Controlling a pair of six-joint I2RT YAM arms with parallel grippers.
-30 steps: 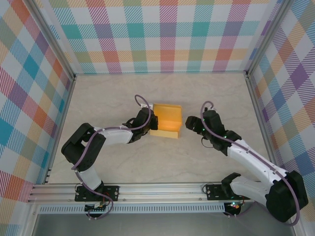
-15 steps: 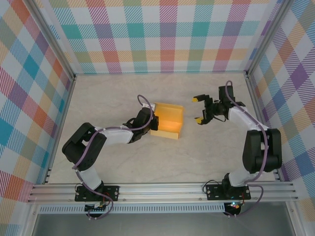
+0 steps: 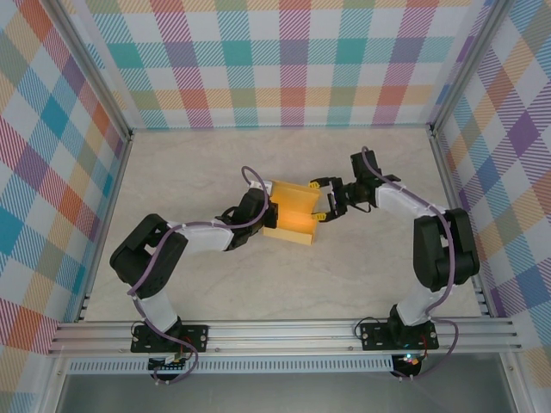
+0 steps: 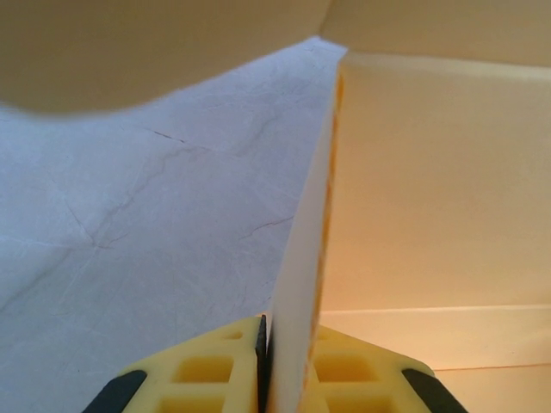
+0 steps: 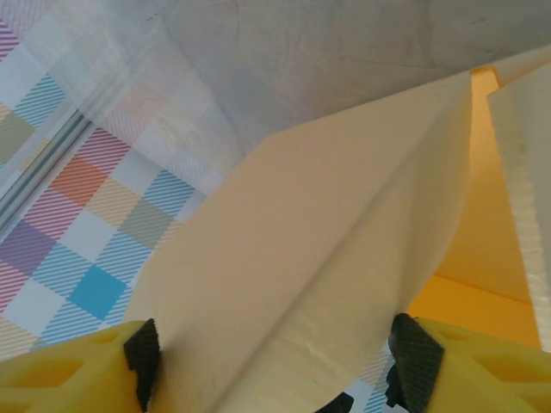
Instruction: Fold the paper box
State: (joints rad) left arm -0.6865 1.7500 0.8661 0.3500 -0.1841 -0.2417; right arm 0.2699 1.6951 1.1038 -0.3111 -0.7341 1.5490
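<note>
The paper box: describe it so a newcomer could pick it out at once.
On the pale marble-patterned table walled by plaid panels, look between the left hand and the right hand. The yellow-orange thin card paper box sits there, its left edge pinched by the left hand. Unlike the hands, it is plain card with raised walls.

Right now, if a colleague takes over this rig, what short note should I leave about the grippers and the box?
Left gripper: shut on a left wall of the yellow-orange thin card paper box.
Right gripper: open, with a right-side flap between its fingers, not pinched.
Box: mid-way on the pale marbled table, top open.
Done: some walls stand.
Left: probably grip that flap, then finish the folds.
</note>
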